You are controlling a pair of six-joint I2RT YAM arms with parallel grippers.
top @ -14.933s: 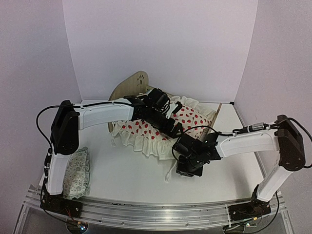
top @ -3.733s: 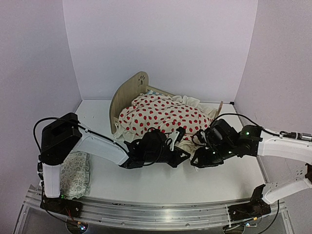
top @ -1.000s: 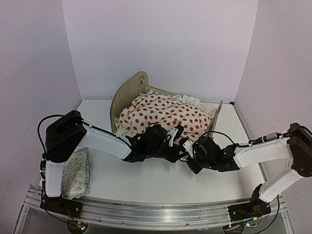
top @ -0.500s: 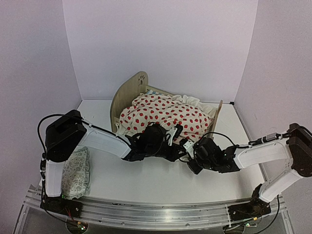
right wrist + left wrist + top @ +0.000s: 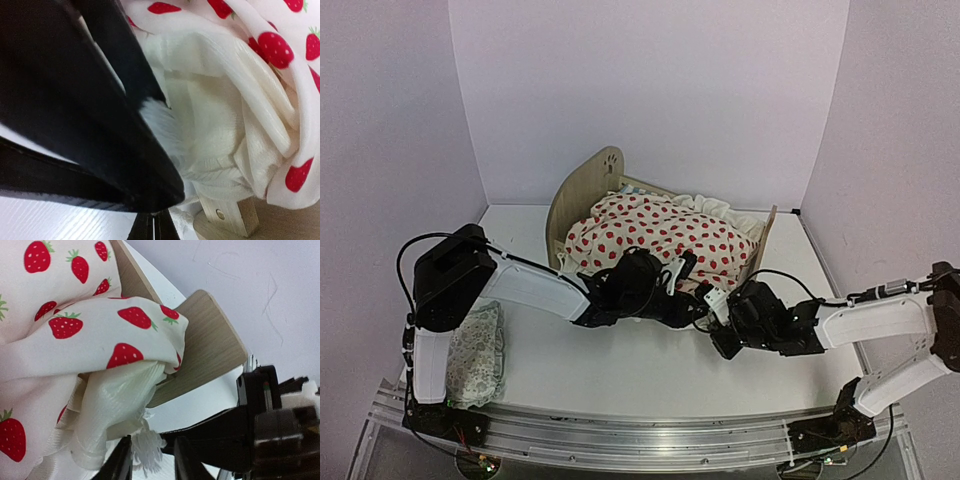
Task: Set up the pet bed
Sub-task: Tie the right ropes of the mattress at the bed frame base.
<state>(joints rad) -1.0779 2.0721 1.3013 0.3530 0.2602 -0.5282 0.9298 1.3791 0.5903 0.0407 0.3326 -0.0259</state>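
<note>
Can't see most of bed [image 5: 582, 190] under blanket [image 5: 660, 235]; only part of pillow [image 5: 485, 350] past left arm [image 5: 530, 285]; left gripper [image 5: 153, 442] cut off at btm edge; blurred black shape [image 5: 75, 100] blocking right wrist view, it's the left gripper.

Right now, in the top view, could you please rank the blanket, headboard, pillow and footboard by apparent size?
1. blanket
2. headboard and pillow: about alike, both partly hidden, so unranked
3. footboard: only a sliver shows

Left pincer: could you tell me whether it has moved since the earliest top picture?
Yes. The left pincer has come off the blanket top toward the near table edge, farther from the headboard.
</note>
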